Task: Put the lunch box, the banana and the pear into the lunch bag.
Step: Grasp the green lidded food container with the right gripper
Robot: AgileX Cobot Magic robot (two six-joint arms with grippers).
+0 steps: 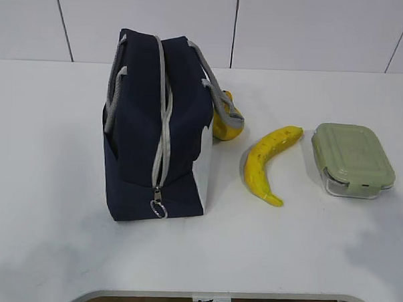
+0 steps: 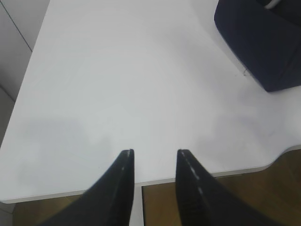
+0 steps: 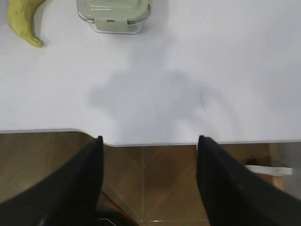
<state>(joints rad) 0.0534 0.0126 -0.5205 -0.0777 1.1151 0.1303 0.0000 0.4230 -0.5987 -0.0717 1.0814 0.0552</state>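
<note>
The navy lunch bag stands upright on the white table, unzipped, its ring pull at the near end; a corner shows in the left wrist view. The pear lies just right of the bag, partly behind a handle. The banana lies right of it, its tip in the right wrist view. The lunch box with green lid sits at the right, also in the right wrist view. My left gripper and right gripper are open and empty over the table's near edge.
The table's front edge has a curved cutout. Brown floor shows below it. A white wall stands behind the table. Neither arm shows in the exterior view.
</note>
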